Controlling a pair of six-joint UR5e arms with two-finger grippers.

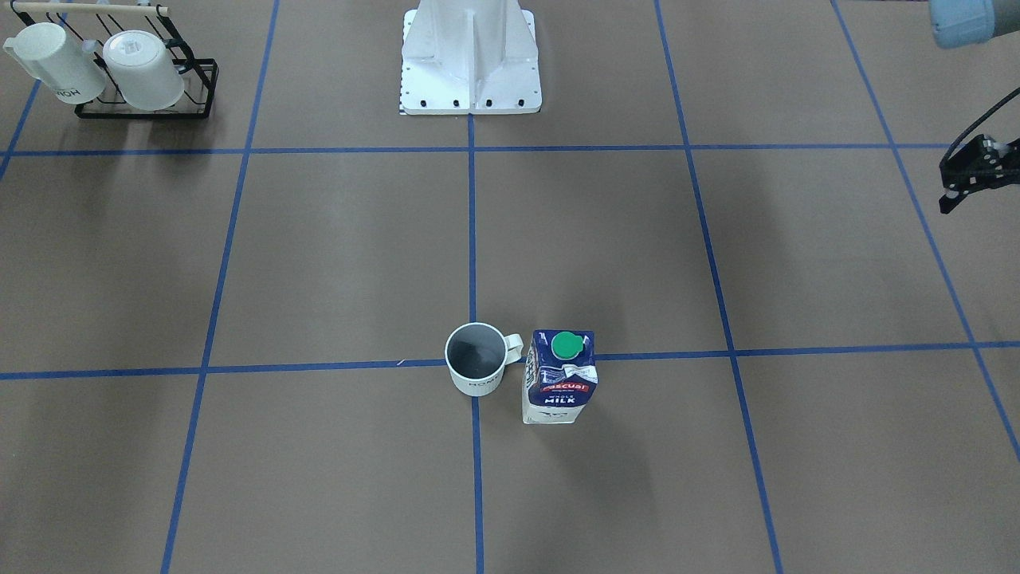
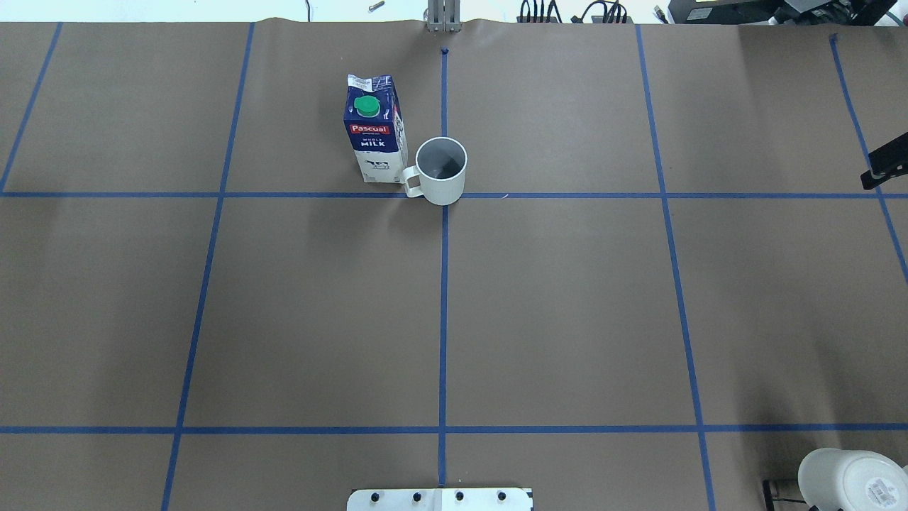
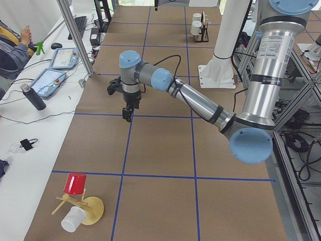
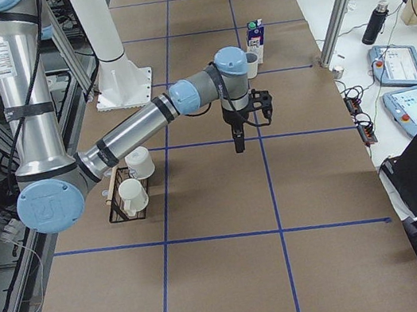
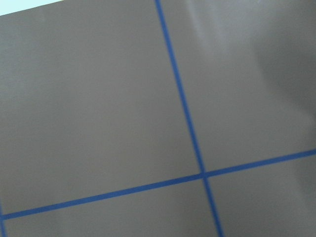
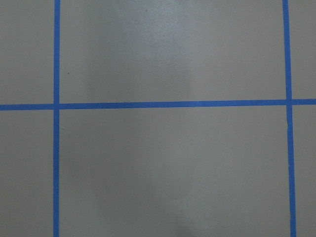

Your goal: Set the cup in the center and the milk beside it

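**Cup** (image 2: 440, 170): white mug with a dark grey inside, upright, mouth up. It stands on the center crossing (image 2: 444, 209) of the blue tape, straight out from the robot base (image 1: 470, 72). Across the table's width it lies between the two grippers, well apart from both. Its handle (image 2: 412, 186) is turned toward the left gripper's side.

**Milk** (image 2: 374, 135): dark blue and white carton, upright, with the green cap (image 2: 367, 106) on. It is just beside the cup, on the side nearer the left gripper. Whether the handle touches the carton cannot be told.

**Left gripper** (image 1: 950, 203): hangs fingers down above the brown table surface (image 1: 335, 255), over a tape line and well apart from the milk. It carries nothing. Only its edge shows in the front view, but the jaws are wide open.

**Right gripper** (image 4: 238, 144): hangs fingers down over a tape line, well apart from the cup, and carries nothing. Only a sliver shows overhead, so jaw spacing cannot be told.

**Black wire rack** (image 1: 147, 110) with two white mugs (image 1: 143, 72): near the right gripper, on its robot-base side.

**Wooden stand** (image 3: 92, 210) with a red cup (image 3: 75, 183) and a white cup (image 3: 72, 219): beyond the left gripper, toward the table's left end.
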